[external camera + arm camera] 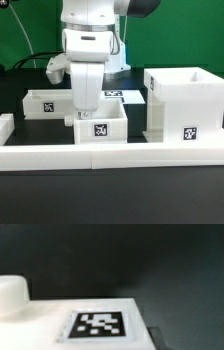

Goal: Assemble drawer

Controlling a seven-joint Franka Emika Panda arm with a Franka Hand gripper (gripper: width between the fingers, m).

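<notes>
In the exterior view the long low white rail (110,156) lies nearest, across the black table (110,195). Just behind it sits one small tray (101,128), its tag facing the camera. The gripper (86,110) reaches down at this tray's far corner on the exterior view's left; whether its fingers are apart or pinching the wall I cannot tell. Further back on that side stands the second tray (44,103), and on the exterior view's right the tall casing (184,100), open side up. Behind the arm lies the marker board (118,95). Only the wrist view comes close: one white finger (11,294) beside a blurred white tagged panel (97,324) over dark table. Which part that panel belongs to is unclear.
</notes>
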